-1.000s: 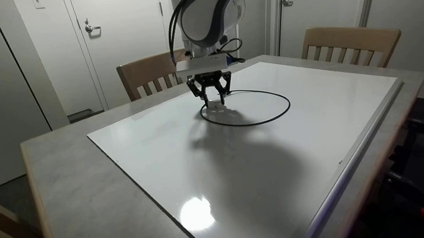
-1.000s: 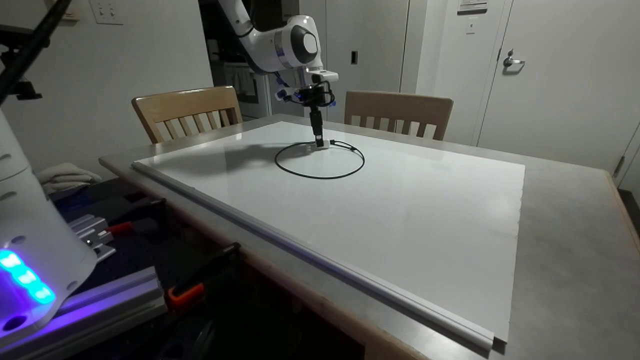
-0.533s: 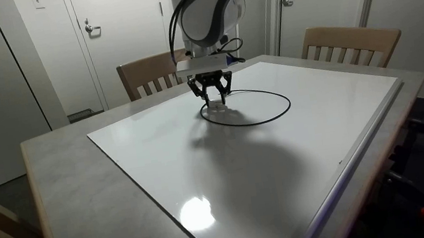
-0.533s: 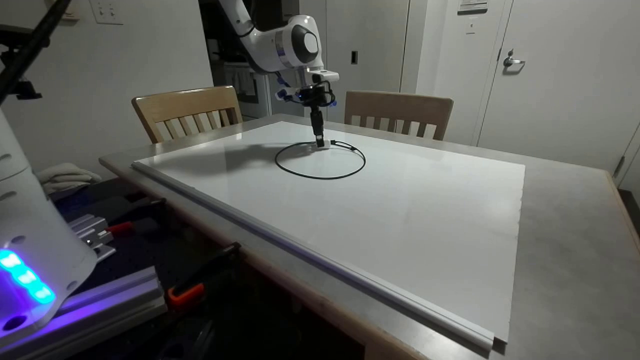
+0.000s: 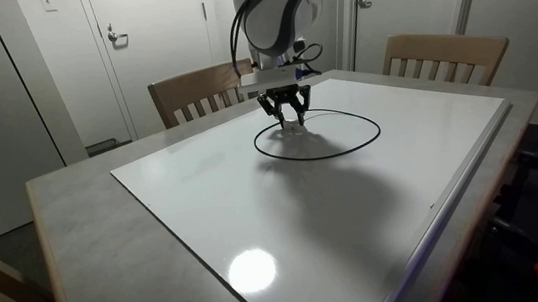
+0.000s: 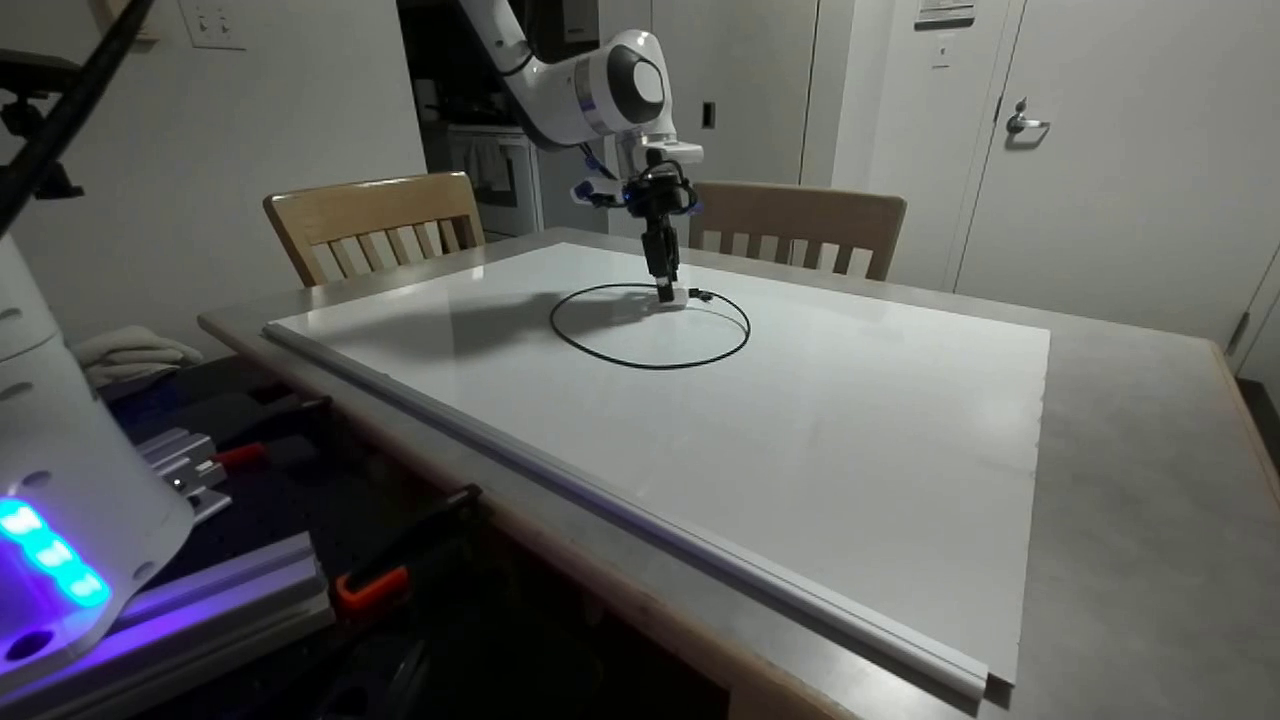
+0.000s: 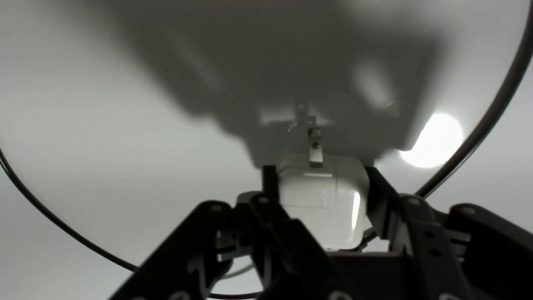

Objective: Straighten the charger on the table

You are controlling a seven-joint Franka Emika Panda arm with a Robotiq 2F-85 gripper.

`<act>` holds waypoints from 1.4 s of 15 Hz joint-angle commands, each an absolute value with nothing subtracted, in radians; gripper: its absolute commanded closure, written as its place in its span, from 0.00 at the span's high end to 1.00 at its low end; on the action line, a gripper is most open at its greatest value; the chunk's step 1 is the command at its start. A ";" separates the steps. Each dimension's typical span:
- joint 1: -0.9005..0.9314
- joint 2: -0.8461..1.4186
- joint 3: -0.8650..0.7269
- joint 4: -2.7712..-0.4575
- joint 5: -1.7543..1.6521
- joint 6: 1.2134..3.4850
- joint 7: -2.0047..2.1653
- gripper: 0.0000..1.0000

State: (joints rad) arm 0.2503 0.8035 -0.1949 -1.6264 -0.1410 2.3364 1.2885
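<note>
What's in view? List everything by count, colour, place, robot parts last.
Table: 1, grey and white, centre
Charger: 1, white, in the hand
Cable: 1, black, looped over table
Rail: 1, pale grey, along one table side
Chairs: 3, brown, around table
Clamps: 2, black and orange, at table edge
Doors: at least 2, white, background
Oven: apparently 1, white, far background
Cloth: count unclear, pale, beside base
Arm: 1, white, above table
Base: 1, white, beside table
Hand: 1, black, gripping charger

The white Panda arm point(image 6: 565, 98) is sporting dark grey trim point(image 6: 620, 80) and looping black cables point(image 5: 233, 35); round screws point(image 7: 413, 201) are dotting its black end effector point(image 7: 322, 183).
</note>
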 commanded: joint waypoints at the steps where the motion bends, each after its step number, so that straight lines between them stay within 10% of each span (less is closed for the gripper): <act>1: 0.236 0.815 -0.212 -1.622 -0.135 2.305 1.368 0.27; 13: 0.165 0.782 -0.244 -1.722 -0.029 2.303 1.786 0.27; 14: 0.165 0.785 -0.209 -1.658 -0.037 2.311 1.751 0.52; 21: 0.161 0.778 -0.218 -1.673 -0.039 2.307 1.794 0.52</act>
